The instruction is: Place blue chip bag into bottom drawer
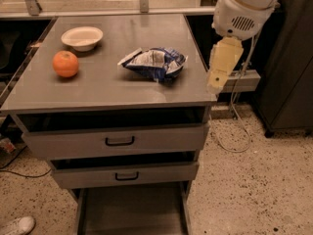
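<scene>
The blue chip bag lies crumpled on the grey cabinet top, right of centre, dark blue with white patches. The bottom drawer is pulled out at the foot of the cabinet, and what shows of its flat grey floor is bare. My gripper hangs from the white arm just off the top's right edge, to the right of the bag and a little above the surface, apart from the bag and holding nothing that I can see.
An orange fruit and a white bowl sit on the left of the top. Two grey drawers with black handles stand slightly open. A cable trails on the floor at right, beside a dark cabinet. A shoe shows at bottom left.
</scene>
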Controlling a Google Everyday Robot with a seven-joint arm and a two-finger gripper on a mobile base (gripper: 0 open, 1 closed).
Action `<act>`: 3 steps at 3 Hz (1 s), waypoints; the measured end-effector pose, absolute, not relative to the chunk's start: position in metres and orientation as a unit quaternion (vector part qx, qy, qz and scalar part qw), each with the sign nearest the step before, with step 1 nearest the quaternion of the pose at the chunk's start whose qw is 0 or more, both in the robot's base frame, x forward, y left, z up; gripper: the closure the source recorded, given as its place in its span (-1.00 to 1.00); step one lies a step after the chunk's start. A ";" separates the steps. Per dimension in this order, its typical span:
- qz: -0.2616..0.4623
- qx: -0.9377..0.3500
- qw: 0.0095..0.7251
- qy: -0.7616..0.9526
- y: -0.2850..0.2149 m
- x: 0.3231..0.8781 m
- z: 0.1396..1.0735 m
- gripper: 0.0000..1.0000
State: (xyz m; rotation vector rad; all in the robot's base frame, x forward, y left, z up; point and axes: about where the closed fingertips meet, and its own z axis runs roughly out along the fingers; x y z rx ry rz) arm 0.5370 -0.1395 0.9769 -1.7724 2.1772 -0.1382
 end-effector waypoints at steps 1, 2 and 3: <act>-0.049 -0.624 0.169 0.762 -0.136 0.539 0.978 -1.00; -0.062 -0.620 0.185 0.760 -0.123 0.548 0.979 -1.00; -0.059 -0.617 0.205 0.757 -0.092 0.572 0.984 -1.00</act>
